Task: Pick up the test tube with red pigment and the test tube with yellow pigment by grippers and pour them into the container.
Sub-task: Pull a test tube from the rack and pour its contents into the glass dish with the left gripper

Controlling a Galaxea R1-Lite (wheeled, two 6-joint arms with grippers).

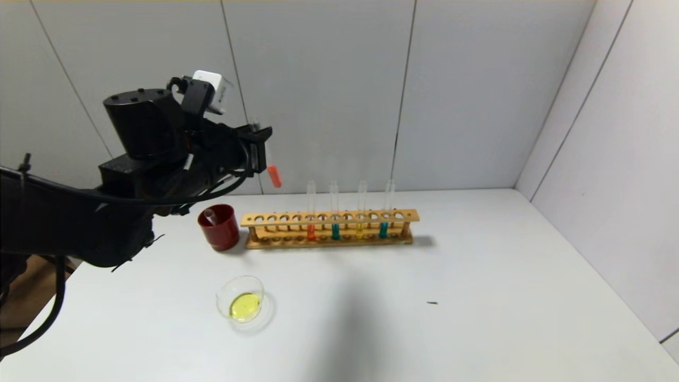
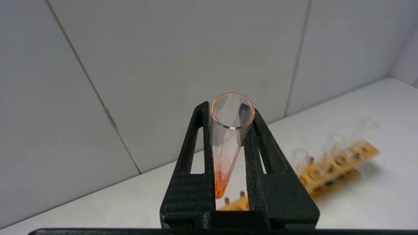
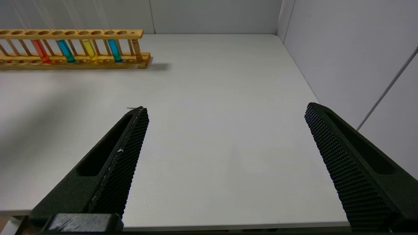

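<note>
red-pigment test tube (image 2: 228,143) clamped in left pincer (image 2: 228,124), raised above white table (image 1: 424,297) near grey panelled walls; glass dish (image 1: 240,298) below. right pincer (image 3: 225,112) spread wide over table.

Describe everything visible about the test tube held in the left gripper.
The test tube with red pigment is a thin, clear glass tube with an open round rim and a rounded bottom holding a little orange-red liquid. It is clamped between the shut jaws of the left gripper, which grips it near its upper part. In the head view it hangs slightly tilted, mouth up, raised high above the table, above and between the red cup and the wooden rack.
</note>
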